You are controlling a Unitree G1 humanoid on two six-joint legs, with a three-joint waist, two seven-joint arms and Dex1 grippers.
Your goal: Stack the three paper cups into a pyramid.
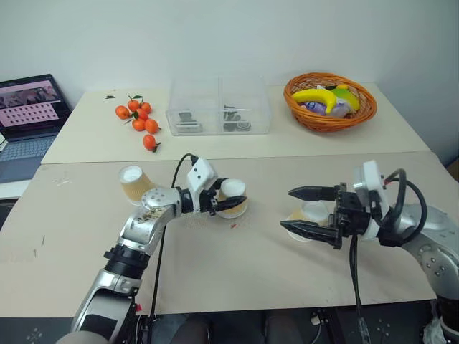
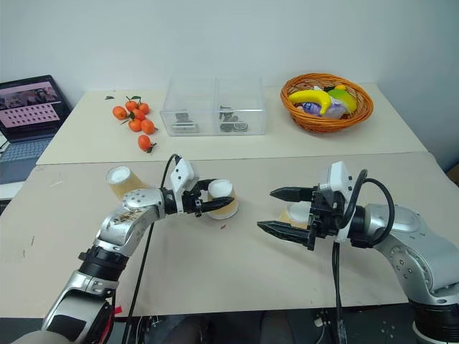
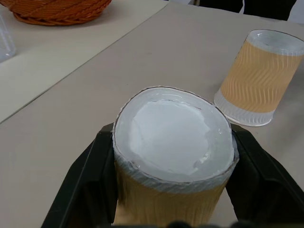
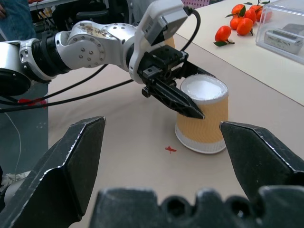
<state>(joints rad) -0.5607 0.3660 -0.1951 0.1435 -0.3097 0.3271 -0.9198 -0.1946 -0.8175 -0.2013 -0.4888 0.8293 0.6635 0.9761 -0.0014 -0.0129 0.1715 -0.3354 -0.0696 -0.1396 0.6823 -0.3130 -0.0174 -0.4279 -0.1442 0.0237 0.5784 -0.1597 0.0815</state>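
Three tan paper cups stand upside down, white bases up. One cup (image 1: 135, 183) stands alone on the table at the left. My left gripper (image 1: 231, 199) is shut on the sides of the middle cup (image 1: 233, 188), which is upside down at or just above the table surface; it also fills the left wrist view (image 3: 173, 137). The third cup (image 1: 314, 212) stands to the right, partly hidden behind my right gripper (image 1: 287, 208). That gripper is open and holds nothing. It points left toward the held cup (image 4: 202, 116), a short gap away.
At the back stand a clear plastic box (image 1: 219, 107), a wicker basket (image 1: 308, 118) of toy fruit and several tangerines (image 1: 140, 118). A laptop (image 1: 29, 107) sits off the far left. A small red mark (image 1: 234, 226) is on the table near the held cup.
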